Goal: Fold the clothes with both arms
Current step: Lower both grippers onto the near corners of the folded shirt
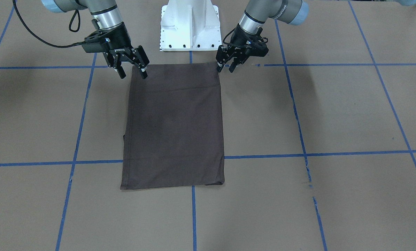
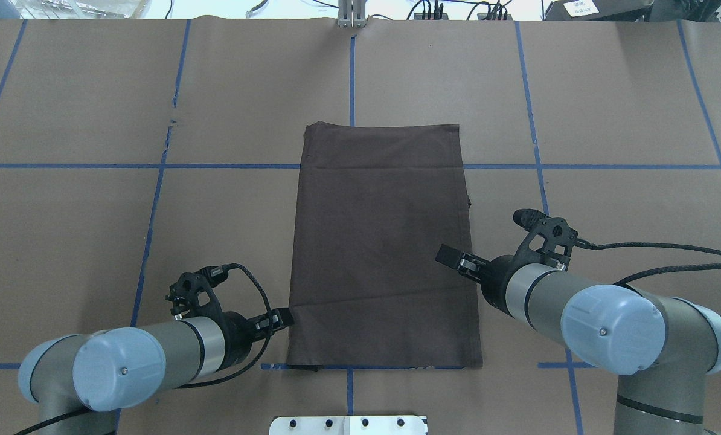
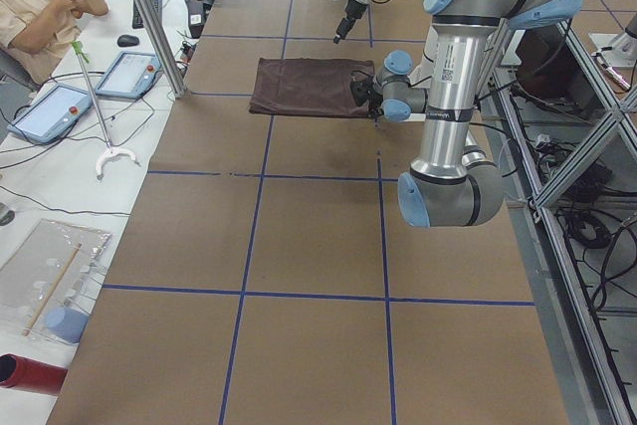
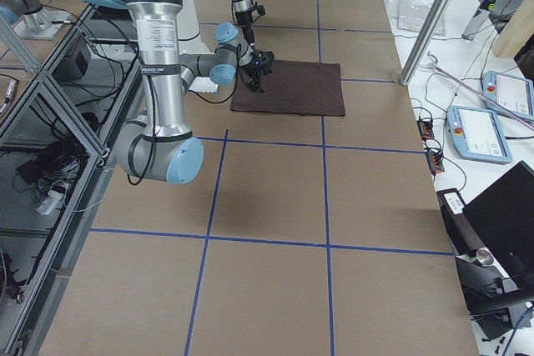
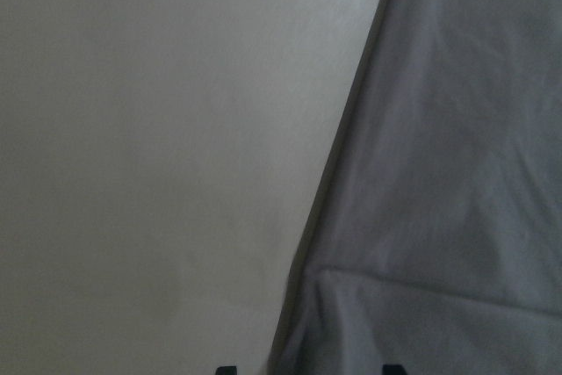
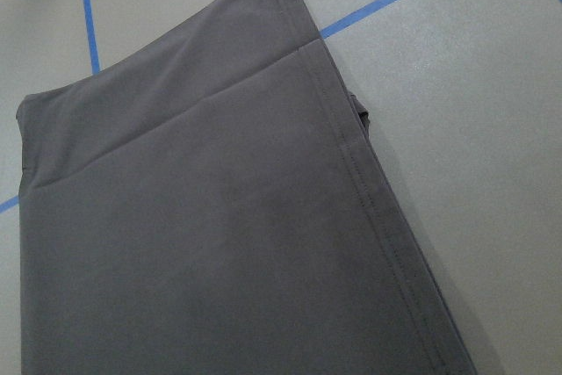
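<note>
The dark brown T-shirt (image 1: 175, 125), folded into a flat rectangle, lies on the tabletop (image 1: 333, 111) just in front of the white pedestal base (image 1: 189, 26). The left end effector (image 1: 226, 66) is at one of the shirt's two corners nearest that base and the right end effector is high above a side edge, each with fingers spread.

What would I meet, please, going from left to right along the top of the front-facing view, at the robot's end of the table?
The right pincer → white pedestal base → left pincer. I leave out the T-shirt, since its width overlaps both pincers.
</note>
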You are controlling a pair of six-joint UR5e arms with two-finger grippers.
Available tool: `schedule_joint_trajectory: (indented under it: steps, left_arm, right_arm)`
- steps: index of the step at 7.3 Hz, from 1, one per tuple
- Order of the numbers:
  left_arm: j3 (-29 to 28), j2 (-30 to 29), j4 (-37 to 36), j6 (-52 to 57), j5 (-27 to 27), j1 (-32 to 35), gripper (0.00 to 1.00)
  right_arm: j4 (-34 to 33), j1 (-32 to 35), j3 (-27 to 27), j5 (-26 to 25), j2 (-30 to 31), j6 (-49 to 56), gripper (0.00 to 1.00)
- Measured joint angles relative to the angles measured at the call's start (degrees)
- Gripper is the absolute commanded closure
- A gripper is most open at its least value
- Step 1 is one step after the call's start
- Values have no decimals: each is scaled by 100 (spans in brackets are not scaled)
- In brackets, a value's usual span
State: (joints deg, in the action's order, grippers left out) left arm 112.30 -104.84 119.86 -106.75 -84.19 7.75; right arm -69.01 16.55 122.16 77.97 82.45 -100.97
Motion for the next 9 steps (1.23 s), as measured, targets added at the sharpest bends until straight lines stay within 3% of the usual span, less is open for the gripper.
schedule_joint_trajectory:
  steps: [9]
  left_arm:
    - [-313, -320, -41, -58, 13, -258, 45]
  right_arm:
    - [1, -11, 3, -54, 3, -2, 0]
